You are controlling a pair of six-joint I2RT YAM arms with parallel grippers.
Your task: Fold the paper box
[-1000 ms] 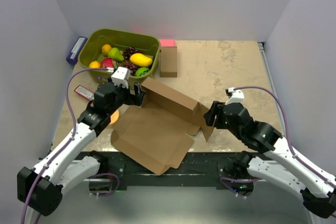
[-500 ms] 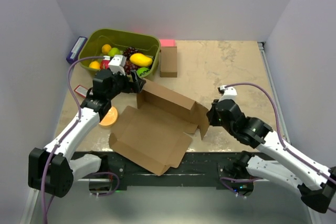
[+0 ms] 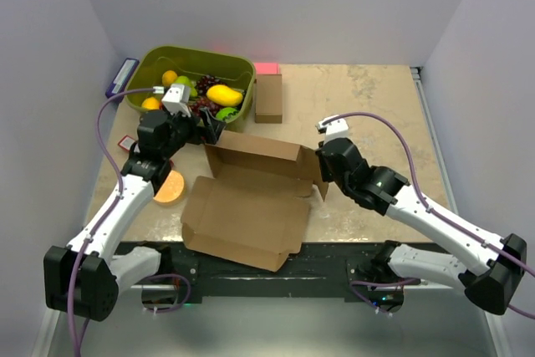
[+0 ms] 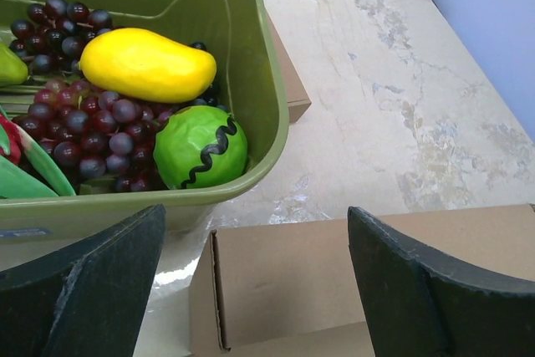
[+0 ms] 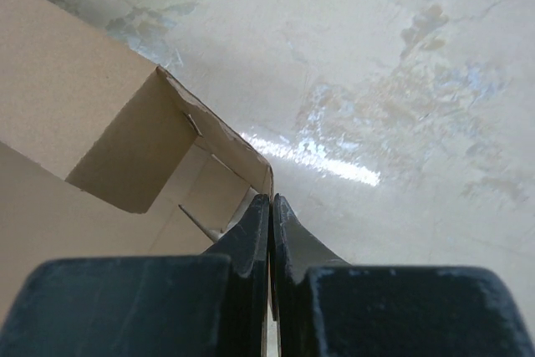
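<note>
The paper box (image 3: 251,206), a large brown cardboard sheet, lies at the table's near centre with its back wall standing and its front flaps flat. My right gripper (image 3: 320,175) is shut on the thin upright flap at the box's right end; in the right wrist view the fingers (image 5: 271,200) pinch the cardboard edge of the box (image 5: 75,98). My left gripper (image 3: 213,129) hovers open over the back-left corner of the box (image 4: 301,273), touching nothing, with its fingers (image 4: 255,215) wide apart either side of the back wall.
A green basket (image 3: 150,64) of fruit stands at the back left, its rim (image 4: 276,106) just beyond the left gripper. A small brown box (image 3: 268,96) and a pink item (image 3: 267,68) are behind the paper box. An orange slice (image 3: 170,187) lies left.
The right gripper has shut on the box's right end flap and moved back and left. The box has turned and its back wall stands squarer. The left gripper has drawn back towards the basket.
</note>
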